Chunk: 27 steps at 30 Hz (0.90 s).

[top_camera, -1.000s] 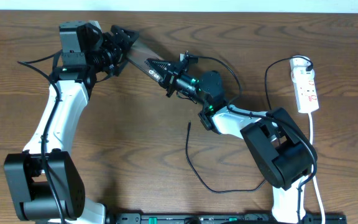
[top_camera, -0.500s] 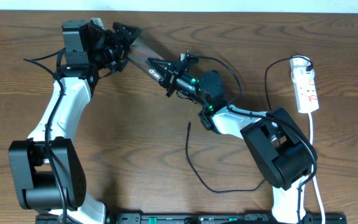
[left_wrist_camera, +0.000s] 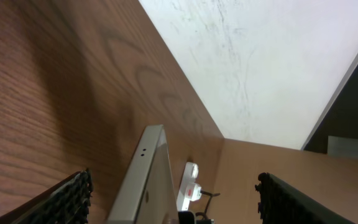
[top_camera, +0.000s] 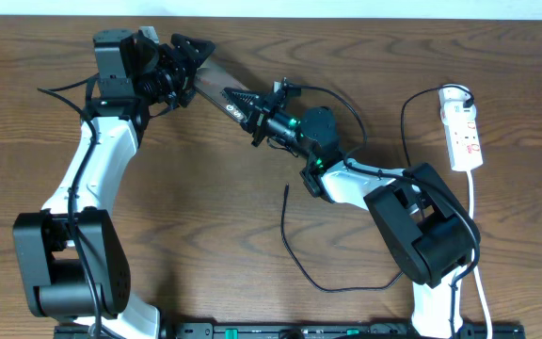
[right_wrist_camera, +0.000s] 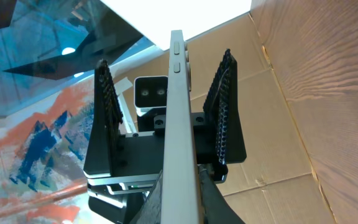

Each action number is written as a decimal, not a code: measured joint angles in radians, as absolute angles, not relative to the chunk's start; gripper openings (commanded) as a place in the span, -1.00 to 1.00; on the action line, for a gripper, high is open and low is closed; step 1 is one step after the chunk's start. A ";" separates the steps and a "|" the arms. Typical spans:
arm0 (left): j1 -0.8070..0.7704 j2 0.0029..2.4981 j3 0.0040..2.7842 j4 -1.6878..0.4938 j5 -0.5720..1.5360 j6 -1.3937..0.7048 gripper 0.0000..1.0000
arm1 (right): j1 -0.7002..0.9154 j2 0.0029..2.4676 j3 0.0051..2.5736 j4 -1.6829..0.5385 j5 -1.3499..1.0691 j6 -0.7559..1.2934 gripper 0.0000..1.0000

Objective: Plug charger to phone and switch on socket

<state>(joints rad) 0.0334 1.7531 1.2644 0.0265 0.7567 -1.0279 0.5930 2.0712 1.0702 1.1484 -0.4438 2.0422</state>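
Observation:
The brown-bronze phone point(top_camera: 216, 83) is held off the table between my two grippers at the back middle. My right gripper point(top_camera: 247, 105) is shut on its near end; in the right wrist view point(right_wrist_camera: 180, 196) the phone point(right_wrist_camera: 178, 93) shows edge-on. My left gripper point(top_camera: 194, 68) is open around its far end, with gaps on both sides; in the left wrist view point(left_wrist_camera: 174, 180) the phone point(left_wrist_camera: 149, 180) lies between its fingers. The charger cable point(top_camera: 294, 254) loops across the table, its free plug tip point(top_camera: 286, 191) lying alone. The white socket point(top_camera: 463, 134) lies at the right, also in the left wrist view point(left_wrist_camera: 190, 186).
The socket's white cord point(top_camera: 476, 235) runs down the right edge towards the front. My right arm's base point(top_camera: 422, 231) stands between the charger loop and that cord. A thicker black robot cable point(top_camera: 342, 102) arcs over the right arm.
My left arm has shifted slightly to the right, bringing its gripper a bit closer along the phone. The right gripper and the phone have stayed in place.

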 measured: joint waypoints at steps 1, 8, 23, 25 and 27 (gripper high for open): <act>0.034 1.753 1.264 0.026 0.758 -1.028 0.64 | 0.593 2.071 1.070 1.150 -0.444 2.042 -0.97; 0.041 1.753 1.264 0.035 0.774 -1.029 0.64 | 0.589 2.071 1.070 1.159 -0.436 2.042 -0.97; 0.051 1.753 1.264 0.089 0.788 -1.097 0.54 | 0.572 2.071 1.070 1.195 -0.410 2.042 -0.97; 0.051 1.753 1.264 0.091 0.788 -1.097 0.53 | 0.572 2.071 1.070 1.195 -0.410 2.042 -0.97; 0.051 1.753 1.264 0.090 0.788 -1.101 0.40 | 0.572 2.071 1.070 1.195 -0.410 2.042 -0.97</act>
<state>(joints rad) 0.0509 1.7531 1.2640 0.0902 0.7876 -1.1011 0.5720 2.0712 1.0702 1.1954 -0.4099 2.0422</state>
